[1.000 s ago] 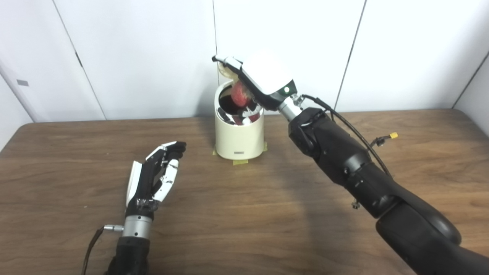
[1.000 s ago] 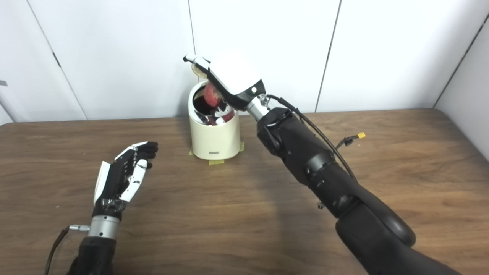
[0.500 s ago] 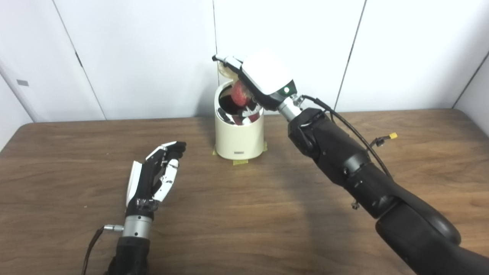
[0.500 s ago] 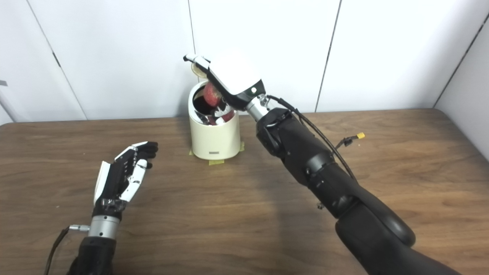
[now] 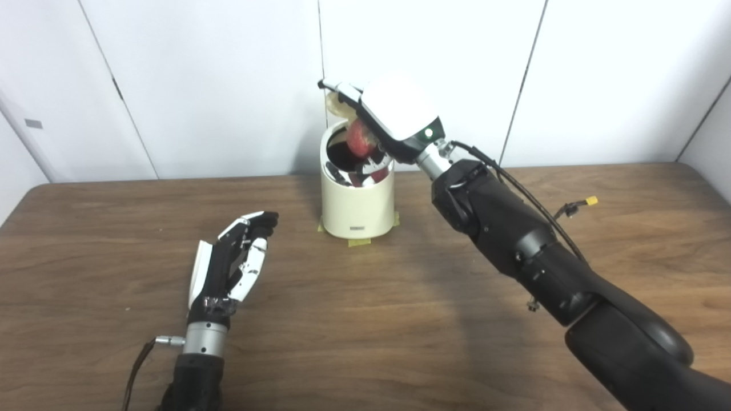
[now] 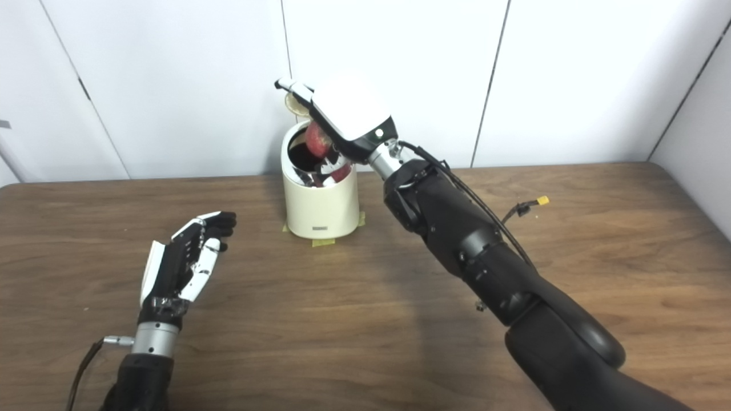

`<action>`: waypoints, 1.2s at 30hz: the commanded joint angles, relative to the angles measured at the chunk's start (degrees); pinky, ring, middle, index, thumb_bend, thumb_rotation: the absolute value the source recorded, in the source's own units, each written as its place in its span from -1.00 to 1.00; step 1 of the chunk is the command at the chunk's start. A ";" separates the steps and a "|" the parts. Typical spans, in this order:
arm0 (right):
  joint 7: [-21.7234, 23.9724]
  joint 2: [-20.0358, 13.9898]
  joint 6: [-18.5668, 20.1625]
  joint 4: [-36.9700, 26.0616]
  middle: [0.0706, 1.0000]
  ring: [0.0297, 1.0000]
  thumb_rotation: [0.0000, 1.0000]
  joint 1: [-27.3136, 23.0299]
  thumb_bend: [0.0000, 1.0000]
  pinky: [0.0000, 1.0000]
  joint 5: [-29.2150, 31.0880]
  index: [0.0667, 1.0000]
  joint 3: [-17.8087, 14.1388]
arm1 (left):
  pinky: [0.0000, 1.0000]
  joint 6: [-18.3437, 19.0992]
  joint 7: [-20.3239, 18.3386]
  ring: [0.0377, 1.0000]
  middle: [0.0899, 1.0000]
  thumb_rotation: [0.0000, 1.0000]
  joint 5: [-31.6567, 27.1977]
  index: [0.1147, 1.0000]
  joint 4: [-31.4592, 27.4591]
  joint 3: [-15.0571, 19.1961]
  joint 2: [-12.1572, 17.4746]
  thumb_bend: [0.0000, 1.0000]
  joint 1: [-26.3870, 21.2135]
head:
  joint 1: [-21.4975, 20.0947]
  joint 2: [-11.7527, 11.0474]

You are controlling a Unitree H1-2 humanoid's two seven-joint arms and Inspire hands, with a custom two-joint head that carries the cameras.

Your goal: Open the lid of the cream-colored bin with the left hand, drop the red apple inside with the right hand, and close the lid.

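Observation:
The cream-colored bin (image 5: 357,201) stands at the back middle of the table with its lid (image 5: 336,104) tipped up behind it. My right hand (image 5: 394,117) is over the bin's open mouth, shut on the red apple (image 5: 360,137), which hangs just above the rim. My left hand (image 5: 231,265) is part shut and empty, low over the table well to the left of the bin. Both also show in the right eye view, the bin (image 6: 320,206) and the apple (image 6: 315,140).
Yellow tape pieces (image 5: 360,242) mark the bin's base. A cable with a yellow plug (image 5: 588,201) hangs off my right forearm. White wall panels stand close behind the bin. The wooden table (image 5: 365,319) spreads wide on both sides.
My right hand and the apple have barely moved over the bin's mouth. The left hand has not moved.

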 commanded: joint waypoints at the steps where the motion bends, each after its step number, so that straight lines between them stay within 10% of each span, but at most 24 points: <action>1: 0.25 -0.80 1.23 -2.04 0.85 -0.17 -0.47 -1.67 1.00 -0.55 -0.45 0.68 -0.17 | 0.29 -1.17 0.57 0.44 0.42 0.43 -0.08 0.39 -0.36 -0.09 -0.19 -0.64 -1.02 | -0.03 0.07; 36: 2.92 -1.03 0.60 -5.54 0.91 0.00 -0.18 -0.33 1.00 -0.49 0.76 0.74 -0.89 | 0.29 -1.00 0.46 0.44 0.43 0.41 0.04 0.39 -0.48 -0.11 -0.08 -0.64 -0.99 | -0.17 0.08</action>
